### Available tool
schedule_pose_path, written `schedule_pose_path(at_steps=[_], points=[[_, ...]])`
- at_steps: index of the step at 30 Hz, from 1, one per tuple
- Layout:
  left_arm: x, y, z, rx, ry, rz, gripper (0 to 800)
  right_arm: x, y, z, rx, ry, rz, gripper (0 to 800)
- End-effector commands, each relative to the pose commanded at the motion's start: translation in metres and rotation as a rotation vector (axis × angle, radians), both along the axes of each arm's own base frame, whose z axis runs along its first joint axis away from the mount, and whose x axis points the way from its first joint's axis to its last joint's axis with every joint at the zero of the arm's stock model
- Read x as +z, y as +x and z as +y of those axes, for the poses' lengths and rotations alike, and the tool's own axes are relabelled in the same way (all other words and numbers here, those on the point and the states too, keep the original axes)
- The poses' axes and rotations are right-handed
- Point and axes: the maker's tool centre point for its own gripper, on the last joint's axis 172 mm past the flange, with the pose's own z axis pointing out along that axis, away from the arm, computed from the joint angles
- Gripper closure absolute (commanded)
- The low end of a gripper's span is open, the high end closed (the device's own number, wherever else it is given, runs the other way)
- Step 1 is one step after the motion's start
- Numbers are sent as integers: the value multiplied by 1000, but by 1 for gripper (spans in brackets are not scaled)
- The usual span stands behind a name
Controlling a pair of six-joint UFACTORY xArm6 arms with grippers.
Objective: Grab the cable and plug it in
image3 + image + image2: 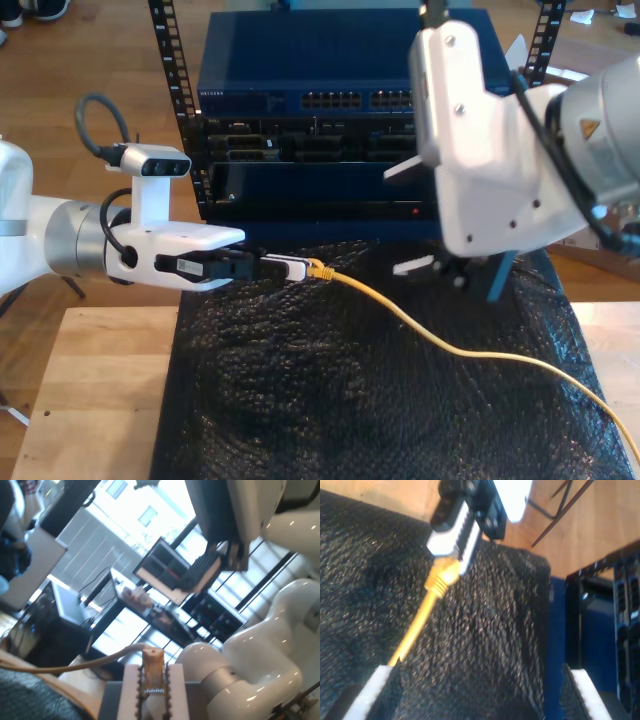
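Observation:
The yellow cable (452,346) trails over the black mat from the exterior view's lower right to its boot and plug end (318,269). My first gripper (292,268), reaching in from the exterior view's left, is shut on that end. In the first wrist view the plug tip (152,661) stands between the gripper's (153,692) two fingers, the cable (60,668) curving away. The second wrist view looks down on the cable (420,620) and my first gripper (456,532). My second gripper (480,695) hangs open above the mat; it sits at the exterior view's right (408,218).
A blue network rack (340,60) with rows of ports stands behind the black mat (350,410), which lies on a wooden table (100,400). The rack's edge (600,630) lies near my second gripper. The second arm's large white body (500,150) hangs in front of the rack's right part.

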Motion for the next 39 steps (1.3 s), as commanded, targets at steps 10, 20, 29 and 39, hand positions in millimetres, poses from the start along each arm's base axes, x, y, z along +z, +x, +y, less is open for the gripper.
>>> schedule_pose_path(at_steps=[10, 20, 29, 39], points=[[11, -9, 2, -47, -77, 38, 793, 26, -1, -1, -23, 45, -127, 55], [28, -9, 4, -60, -188, 67, 793, 23, -29, 37, 119, 44, -169, 47], [40, -10, 8, -74, -259, 82, 793, 23, -24, 51, 154, 53, -305, 47], [52, -13, 12, -85, -338, 100, 792, 35, -18, 45, 120, 78, -360, 59]])
